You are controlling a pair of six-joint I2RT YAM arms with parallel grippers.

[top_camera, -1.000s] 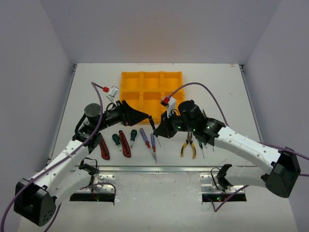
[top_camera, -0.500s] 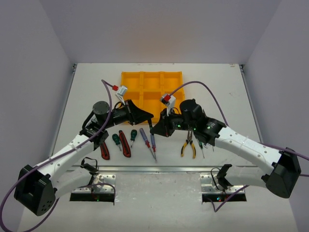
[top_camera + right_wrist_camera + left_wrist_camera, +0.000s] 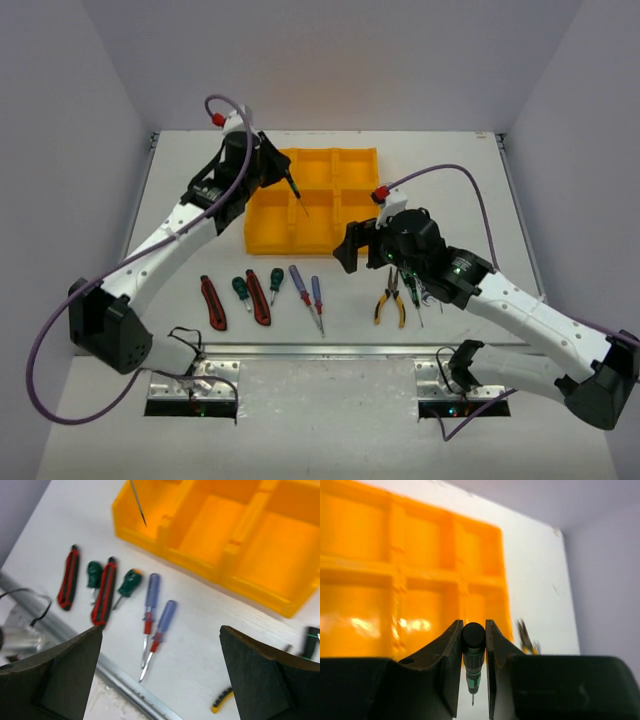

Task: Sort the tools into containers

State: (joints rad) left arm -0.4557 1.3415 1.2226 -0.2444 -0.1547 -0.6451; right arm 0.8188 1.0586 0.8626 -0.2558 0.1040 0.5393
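Table (image 3: 450,170) first, then the yellow tray (image 3: 313,235) sitting toward its 12 o'clock end, six square compartments in two rows. My left gripper (image 3: 280,172) is up over the tray's far-left corner, fingers clamped on the handle of a slim dark driver (image 3: 295,195). My right gripper (image 3: 352,248) hangs high by the tray's near edge, around its 5 o'clock, fingers spread wide with nothing in them, so it's not the one that matters here. The other tools lie on the table on the tray's 6 o'clock side, the pliers (image 3: 390,300) near my right gripper and the knives (image 3: 259,297) further left. Now the bit the drop turns on: from my left wrist the driver pokes straight out between my fingers toward 6 o'clock, black cap pinched, tip free. From the top camera its shaft slants from 11 to 5 o'clock, tip down, over the left part of the tray near the wall between the left and middle columns. It's held well clear of the tray, so honestly I can't tell which compartment is truly underneath. I reckon I should line it up over one square before letting go.
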